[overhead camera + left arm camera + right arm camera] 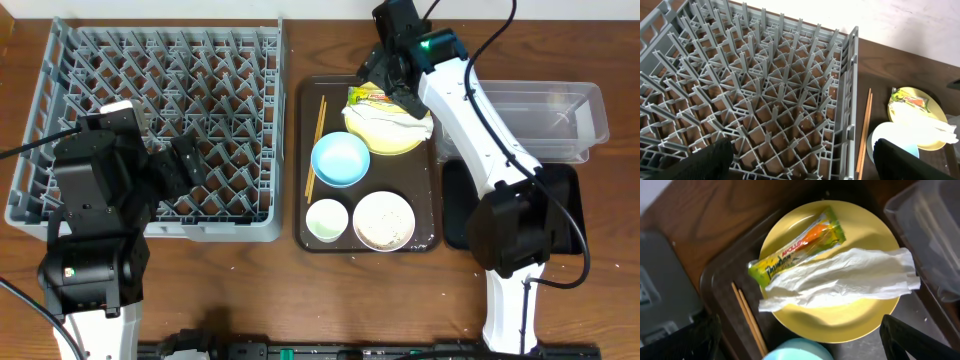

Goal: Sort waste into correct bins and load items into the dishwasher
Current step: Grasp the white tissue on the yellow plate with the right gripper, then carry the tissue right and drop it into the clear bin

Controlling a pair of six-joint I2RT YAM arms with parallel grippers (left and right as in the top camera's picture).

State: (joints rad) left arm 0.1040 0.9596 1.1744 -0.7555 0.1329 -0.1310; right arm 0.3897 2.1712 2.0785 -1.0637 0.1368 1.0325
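Right pincer (800, 325), jaws wide apart and empty, hovers over the round yellow plate (840, 322). On it, the green-and-orange snack wrapper (797, 250) lies toward twelve o'clock in its wrist view, long axis eight-to-two; this arm is nearer.

You have a dark brown serving tray (334, 105) lying flat on the wooden table (300, 300), just right of centre. Beyond the table's far edge you see a pale wall (200, 8).

Left arm (92, 215) and right arm (470, 115) had white links, black joints, black cables; a green light (428, 43) glowed at one o'clock.
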